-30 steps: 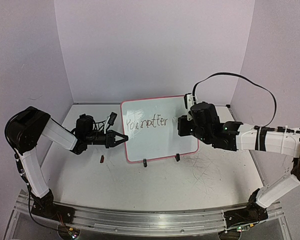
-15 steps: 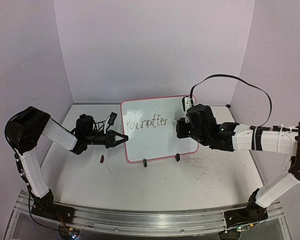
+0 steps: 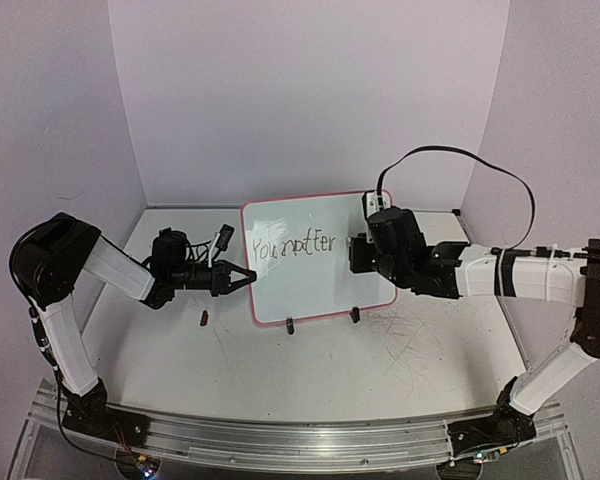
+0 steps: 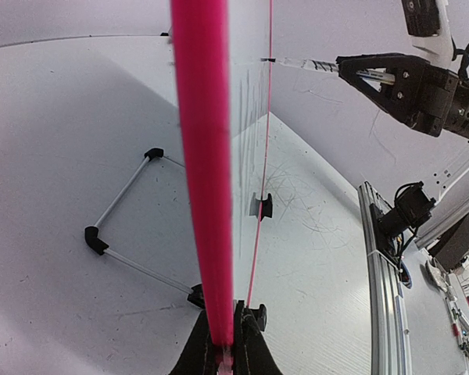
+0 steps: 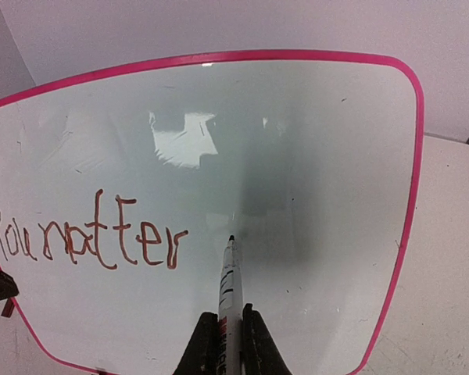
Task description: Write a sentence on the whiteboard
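One glossy pink-rimmed whiteboard (image 3: 320, 285), rounded corners, thin scrawled sentence (image 5: 86, 238), slim marker (image 5: 229, 293).

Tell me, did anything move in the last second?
The right end effector, holding the marker, slid left across the whiteboard toward the end of the sentence. No new letters appeared. The left end effector stays clamped on the board's left edge, and the board hasn't shifted.
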Tool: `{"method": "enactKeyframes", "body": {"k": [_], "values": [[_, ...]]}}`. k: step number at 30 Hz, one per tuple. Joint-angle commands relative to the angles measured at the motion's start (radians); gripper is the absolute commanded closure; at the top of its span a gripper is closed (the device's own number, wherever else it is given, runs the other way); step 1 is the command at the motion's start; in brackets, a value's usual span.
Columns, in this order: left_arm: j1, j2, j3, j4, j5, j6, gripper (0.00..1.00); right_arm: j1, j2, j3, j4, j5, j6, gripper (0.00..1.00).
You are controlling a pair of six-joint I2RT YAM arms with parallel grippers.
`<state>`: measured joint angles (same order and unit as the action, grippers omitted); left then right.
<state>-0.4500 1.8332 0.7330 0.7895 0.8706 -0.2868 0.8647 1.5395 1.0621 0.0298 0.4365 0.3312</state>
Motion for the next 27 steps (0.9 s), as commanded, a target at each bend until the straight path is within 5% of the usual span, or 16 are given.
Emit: {"method": "enactKeyframes", "body": {"k": [1,27], "values": [[-0.004,-0.006,0.022,-0.046,-0.078,0.047,1.00,-0.008,0.023,0.051,0.015,0.032,0.010,1.00],[-0.004,-0.008,0.024,-0.047,-0.077,0.047,1.00,-0.007,0.017,0.010,0.000,-0.094,0.008,1.00]]}}
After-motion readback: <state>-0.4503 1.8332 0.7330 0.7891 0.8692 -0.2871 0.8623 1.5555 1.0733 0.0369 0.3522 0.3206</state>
